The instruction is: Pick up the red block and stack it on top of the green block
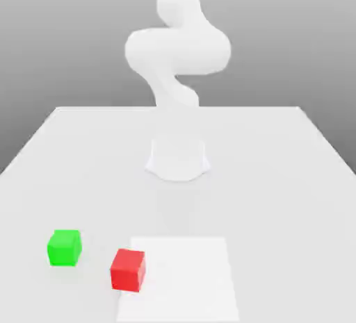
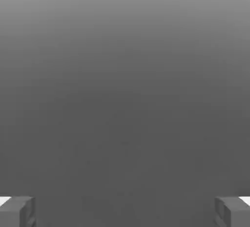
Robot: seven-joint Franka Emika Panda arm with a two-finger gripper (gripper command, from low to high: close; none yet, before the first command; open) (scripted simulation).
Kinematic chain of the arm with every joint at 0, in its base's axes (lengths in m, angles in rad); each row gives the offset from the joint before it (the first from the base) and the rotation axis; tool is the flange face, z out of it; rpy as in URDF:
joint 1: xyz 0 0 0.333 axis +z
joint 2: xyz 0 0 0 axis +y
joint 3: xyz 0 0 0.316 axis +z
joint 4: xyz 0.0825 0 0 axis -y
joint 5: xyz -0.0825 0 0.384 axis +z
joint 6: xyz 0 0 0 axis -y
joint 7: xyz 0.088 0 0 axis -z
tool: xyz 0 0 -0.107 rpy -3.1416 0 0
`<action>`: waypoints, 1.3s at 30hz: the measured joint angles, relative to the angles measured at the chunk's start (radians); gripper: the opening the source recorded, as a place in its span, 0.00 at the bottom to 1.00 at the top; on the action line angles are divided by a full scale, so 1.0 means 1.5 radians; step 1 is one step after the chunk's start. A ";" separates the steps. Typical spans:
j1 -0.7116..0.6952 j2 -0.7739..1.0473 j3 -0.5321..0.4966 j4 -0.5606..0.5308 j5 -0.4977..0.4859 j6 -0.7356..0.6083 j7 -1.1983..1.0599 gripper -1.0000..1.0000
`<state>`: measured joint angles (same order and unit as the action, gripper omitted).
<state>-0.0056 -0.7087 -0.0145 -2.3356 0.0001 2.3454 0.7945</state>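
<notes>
The red block (image 1: 128, 270) is a small matte cube resting on the table near its front edge, at the exterior view's left of centre. A short gap away, further to the exterior view's left and slightly farther back, sits the green block (image 1: 65, 247), a cube of about the same size. The two cubes do not touch. In the hand view my gripper (image 2: 125, 212) is open, its grey fingertips (image 2: 17, 211) standing wide apart with nothing between them and only plain grey background ahead.
The white arm (image 1: 177, 51) rises from its round base (image 1: 178, 158) at the middle of the white table (image 1: 278, 176). A brighter white square patch (image 1: 188, 276) lies flat on the table partly under the red block.
</notes>
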 joint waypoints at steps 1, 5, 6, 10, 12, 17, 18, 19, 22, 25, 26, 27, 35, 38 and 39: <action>-0.002 0.026 -0.004 -0.010 0.000 0.013 -0.002 0.50; -0.009 0.125 -0.019 -0.049 0.002 0.062 -0.009 0.50; -0.011 0.149 -0.023 -0.058 0.003 0.074 -0.011 0.50; -0.019 0.246 -0.038 -0.096 0.006 0.122 -0.019 0.50; -0.023 0.294 -0.045 -0.115 0.008 0.146 -0.023 0.50; -0.034 0.415 -0.062 -0.162 0.014 0.206 -0.035 0.50; -0.039 0.439 -0.065 -0.171 0.016 0.218 -0.037 0.50; -0.044 0.463 -0.067 -0.180 0.017 0.230 -0.040 0.50; -0.053 0.536 -0.069 -0.202 0.023 0.270 -0.048 0.50; -0.062 0.609 -0.056 -0.198 0.044 0.328 -0.064 0.50; -0.066 0.633 -0.050 -0.194 0.051 0.347 -0.069 0.50; -0.072 0.657 -0.043 -0.191 0.058 0.368 -0.074 0.50; -0.077 0.672 -0.037 -0.189 0.060 0.381 -0.076 0.00; -0.068 0.614 -0.050 -0.198 0.041 0.332 -0.062 0.00; -0.067 0.591 -0.053 -0.201 0.033 0.312 -0.056 0.00</action>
<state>-0.1056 0.1774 -0.0946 -2.6373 0.0503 2.8135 0.7100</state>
